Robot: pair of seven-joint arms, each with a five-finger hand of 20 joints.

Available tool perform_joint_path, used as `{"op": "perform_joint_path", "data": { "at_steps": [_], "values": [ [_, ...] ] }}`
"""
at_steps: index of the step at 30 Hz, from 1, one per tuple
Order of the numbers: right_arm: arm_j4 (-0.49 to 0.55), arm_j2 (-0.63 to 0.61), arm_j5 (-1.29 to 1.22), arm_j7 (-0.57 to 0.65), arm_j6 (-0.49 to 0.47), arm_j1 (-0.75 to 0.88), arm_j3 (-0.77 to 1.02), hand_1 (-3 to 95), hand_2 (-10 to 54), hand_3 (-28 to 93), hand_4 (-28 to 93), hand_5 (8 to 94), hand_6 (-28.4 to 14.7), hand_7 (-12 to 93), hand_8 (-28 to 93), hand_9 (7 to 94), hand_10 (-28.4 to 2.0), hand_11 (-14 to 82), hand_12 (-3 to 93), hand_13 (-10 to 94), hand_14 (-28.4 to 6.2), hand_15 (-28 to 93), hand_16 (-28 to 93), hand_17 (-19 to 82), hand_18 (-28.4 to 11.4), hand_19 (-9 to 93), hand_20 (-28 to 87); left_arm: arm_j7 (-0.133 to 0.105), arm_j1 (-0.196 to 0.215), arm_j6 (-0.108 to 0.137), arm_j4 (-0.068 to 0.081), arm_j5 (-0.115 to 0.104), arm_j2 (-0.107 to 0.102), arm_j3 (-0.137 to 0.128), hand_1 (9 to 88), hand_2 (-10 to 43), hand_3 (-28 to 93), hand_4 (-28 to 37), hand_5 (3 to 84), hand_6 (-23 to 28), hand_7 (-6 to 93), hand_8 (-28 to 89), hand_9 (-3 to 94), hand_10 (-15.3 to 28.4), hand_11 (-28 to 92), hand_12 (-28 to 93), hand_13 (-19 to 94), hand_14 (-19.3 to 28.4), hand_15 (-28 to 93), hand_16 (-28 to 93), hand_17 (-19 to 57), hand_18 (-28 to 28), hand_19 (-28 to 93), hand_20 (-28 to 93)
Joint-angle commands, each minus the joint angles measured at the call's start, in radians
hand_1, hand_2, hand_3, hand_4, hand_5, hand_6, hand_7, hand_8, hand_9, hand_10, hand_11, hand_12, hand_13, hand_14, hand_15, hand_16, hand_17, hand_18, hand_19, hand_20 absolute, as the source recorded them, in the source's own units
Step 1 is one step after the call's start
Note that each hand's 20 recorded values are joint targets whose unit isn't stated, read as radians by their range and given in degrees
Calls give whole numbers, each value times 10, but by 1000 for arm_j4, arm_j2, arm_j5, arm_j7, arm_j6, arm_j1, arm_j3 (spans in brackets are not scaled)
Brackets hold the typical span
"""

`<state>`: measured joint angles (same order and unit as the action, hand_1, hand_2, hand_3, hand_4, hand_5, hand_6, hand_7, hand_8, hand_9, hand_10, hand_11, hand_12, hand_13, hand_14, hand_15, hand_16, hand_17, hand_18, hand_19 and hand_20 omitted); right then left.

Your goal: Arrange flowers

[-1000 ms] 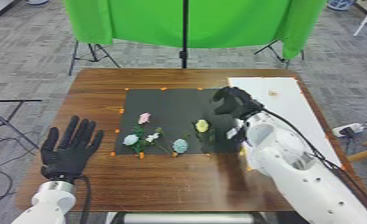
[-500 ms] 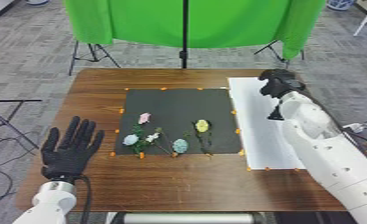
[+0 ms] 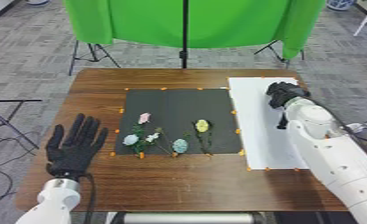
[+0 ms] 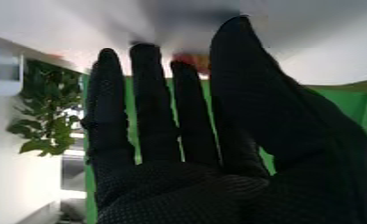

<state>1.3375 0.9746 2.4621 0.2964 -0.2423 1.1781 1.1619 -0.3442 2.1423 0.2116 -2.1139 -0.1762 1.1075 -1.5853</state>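
Note:
In the head view, my right hand (image 3: pixel 288 95) is low over the far part of the white board (image 3: pixel 266 135), covering what lies beneath it. My right hand (image 4: pixel 175 185) has its fingers straight in the right wrist view, with a blurred reddish flower (image 4: pixel 194 61) behind their tips; whether they touch cannot be told. A pink flower (image 3: pixel 144 118), a pale blue one (image 3: pixel 131 140), a small white one (image 3: pixel 152 137), a light teal one (image 3: pixel 180 145) and a yellow one (image 3: pixel 202 126) lie on the black mat (image 3: pixel 166 102). My left hand (image 3: pixel 71 152) is open, left of the mat.
Orange markers edge the mat and the board on the brown table (image 3: pixel 188 187). A green cloth (image 3: pixel 144 25) hangs behind the table, with a black stand pole (image 3: pixel 185 40) in front of it.
My right hand has moved from the mat's right side to the right over the white board, then slightly nearer. My left hand has shifted slightly to the right.

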Motion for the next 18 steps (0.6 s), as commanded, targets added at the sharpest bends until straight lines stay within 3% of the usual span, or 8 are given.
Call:
{"op": "perform_joint_path", "data": {
  "at_steps": [1, 3, 4, 6, 10, 15, 18],
  "values": [
    [-33, 20, -13, -13, 67, 13, -35, 604, -95, 657, -283, 580, 34, 193, -156, 624, -86, 122, 138, 599, -66, 280, 229, 249, -183, 728, 340, -10, -11, 41, 7, -39, 2, 14, 290, 136, 759, -283, 496, 103, 134, -96, 434, 169, 213, 106, 316, 169, 416, -84, -74, 140, 379, 135],
    [-38, 19, -23, 2, 114, 26, -36, 658, -95, 564, -283, 641, 32, 189, -150, 692, -91, 129, 170, 639, -48, 251, 328, 265, -178, 737, 357, -6, -13, 44, 8, -36, 3, 15, 290, 137, 760, -283, 497, 103, 134, -96, 435, 169, 216, 107, 317, 169, 418, -85, -74, 140, 379, 135],
    [-39, 15, -24, -1, 144, 34, -38, 687, -95, 527, -283, 678, 25, 192, -90, 752, -88, 85, 249, 672, -42, 245, 375, 275, -177, 743, 369, -5, -13, 42, 8, -38, 3, 15, 289, 137, 760, -283, 497, 103, 134, -96, 435, 168, 217, 107, 317, 169, 418, -85, -74, 140, 379, 135],
    [-43, 11, -23, -2, 204, 41, -46, 696, -95, 531, -283, 731, 20, 215, -43, 826, -85, 64, 324, 706, -39, 258, 408, 289, -181, 755, 385, -6, -10, 41, 7, -36, 4, 15, 289, 137, 762, -283, 498, 104, 134, -96, 435, 169, 218, 107, 317, 169, 419, -86, -74, 140, 380, 136],
    [-14, -3, -42, -26, 307, 68, -40, 679, -95, 592, -283, 795, 25, 262, -11, 892, -81, 83, 390, 756, -40, 284, 447, 312, -189, 775, 414, -3, -8, 47, 4, -44, 7, 15, 289, 137, 762, -283, 498, 103, 135, -96, 436, 169, 219, 106, 318, 169, 420, -87, -74, 141, 381, 136],
    [138, -45, -63, -61, 369, 120, -15, 647, -95, 669, -283, 812, 20, 301, -17, 909, -80, 89, 413, 767, -42, 303, 459, 322, -196, 783, 431, -8, 5, 44, -3, -46, 6, 10, 288, 137, 763, -283, 498, 103, 136, -96, 436, 169, 221, 106, 318, 169, 421, -88, -74, 141, 382, 135],
    [307, -26, -150, -8, 308, 195, 62, 638, -95, 692, -283, 812, 18, 309, -16, 910, -82, 92, 420, 766, -43, 310, 462, 323, -198, 784, 433, -7, 15, 48, -6, -39, 8, 1, 288, 137, 764, -283, 498, 104, 135, -97, 436, 169, 222, 106, 318, 169, 421, -88, -74, 141, 382, 136]
  ]
}}
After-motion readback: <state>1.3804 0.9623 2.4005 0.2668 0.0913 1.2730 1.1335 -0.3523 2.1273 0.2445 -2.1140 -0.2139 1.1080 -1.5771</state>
